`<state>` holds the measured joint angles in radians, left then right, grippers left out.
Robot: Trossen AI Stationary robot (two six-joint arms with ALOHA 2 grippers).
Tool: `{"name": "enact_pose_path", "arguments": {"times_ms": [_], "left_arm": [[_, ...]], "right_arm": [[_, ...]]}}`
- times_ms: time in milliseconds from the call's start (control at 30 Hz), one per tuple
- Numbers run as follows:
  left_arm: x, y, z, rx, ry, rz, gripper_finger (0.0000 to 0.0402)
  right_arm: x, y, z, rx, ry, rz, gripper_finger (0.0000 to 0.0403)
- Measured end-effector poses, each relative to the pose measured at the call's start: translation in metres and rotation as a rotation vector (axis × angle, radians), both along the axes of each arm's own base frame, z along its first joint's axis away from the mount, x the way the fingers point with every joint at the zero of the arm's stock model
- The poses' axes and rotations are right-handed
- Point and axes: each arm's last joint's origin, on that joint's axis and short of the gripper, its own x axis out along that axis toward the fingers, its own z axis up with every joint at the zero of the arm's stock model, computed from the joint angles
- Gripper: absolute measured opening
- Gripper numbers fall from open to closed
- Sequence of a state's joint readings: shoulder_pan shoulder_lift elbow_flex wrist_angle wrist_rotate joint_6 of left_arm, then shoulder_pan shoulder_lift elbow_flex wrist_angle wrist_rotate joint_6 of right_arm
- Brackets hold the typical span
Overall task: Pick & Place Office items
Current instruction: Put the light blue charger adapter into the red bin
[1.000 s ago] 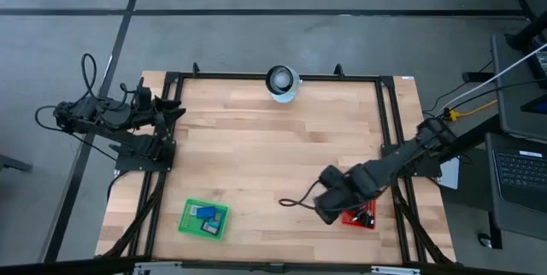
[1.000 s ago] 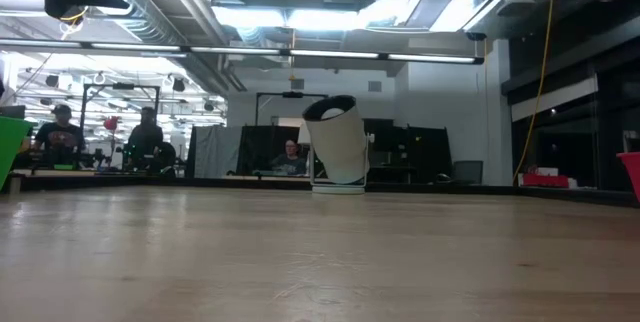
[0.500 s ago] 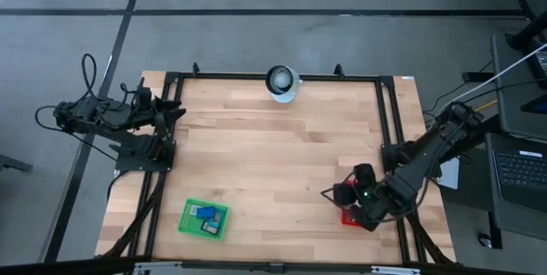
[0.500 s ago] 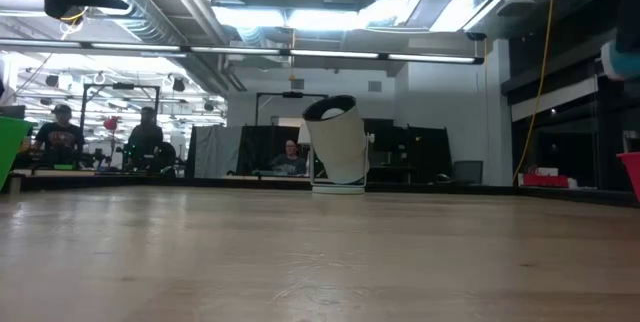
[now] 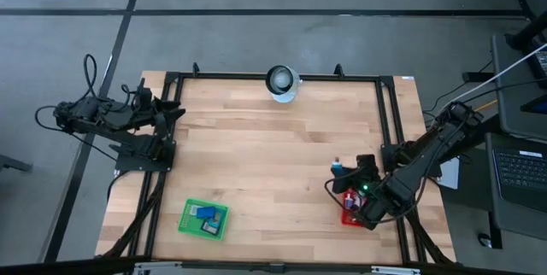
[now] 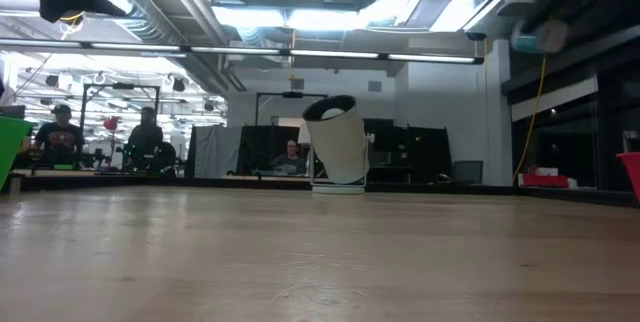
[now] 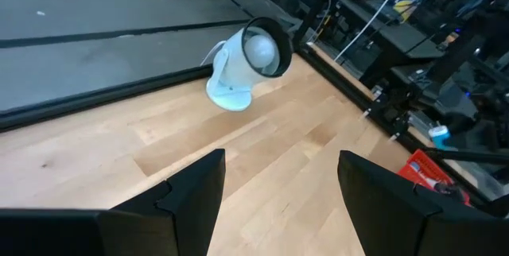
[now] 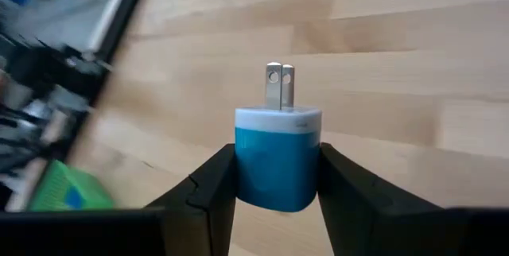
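A: Where is the blue plug adapter [image 8: 277, 157] in relation to the right gripper [image 8: 277, 178]?

B: It sits between the two dark fingers [image 8: 211, 188], with its two metal prongs pointing away from the wrist. The fingers press on both sides of the blue body, so the gripper is clamped on it. From above, the adapter [image 5: 339, 171] is in the air over the wood table [image 5: 273, 138], just beside the red basket [image 5: 352, 217] at the right near corner.

A: And the other office items?

B: Some blue ones lie in the green basket [image 5: 203, 219] at the near left. Small pieces lie in the red basket also, but I cannot tell what they are.

A: The left gripper [image 7: 278, 196]?

B: It waits at the left edge of the table, fingers apart, holding nothing, facing the white round object [image 7: 245, 61] at the far edge.
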<state>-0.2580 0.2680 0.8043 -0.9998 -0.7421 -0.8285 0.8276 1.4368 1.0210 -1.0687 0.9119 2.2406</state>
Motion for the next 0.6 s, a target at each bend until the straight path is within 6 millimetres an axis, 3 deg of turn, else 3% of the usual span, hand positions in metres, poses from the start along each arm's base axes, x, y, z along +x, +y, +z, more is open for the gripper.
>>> {"name": "enact_pose_path", "arguments": {"times_ms": [333,467,600], "left_arm": [[-0.002,0.001,-0.005,-0.058,0.014,0.032,0.0239],[-0.003,0.001,-0.005,-0.078,0.001,0.041,0.0239],[-0.003,0.001,-0.005,-0.085,-0.006,0.051,0.0239]], "right_arm": [[-0.026,-0.003,-0.007,-0.083,0.174,0.062,0.0147],[-0.037,-0.012,-0.005,-0.092,0.143,0.073,0.0147],[-0.047,-0.032,0.011,-0.173,0.046,0.074,0.0147]]}}
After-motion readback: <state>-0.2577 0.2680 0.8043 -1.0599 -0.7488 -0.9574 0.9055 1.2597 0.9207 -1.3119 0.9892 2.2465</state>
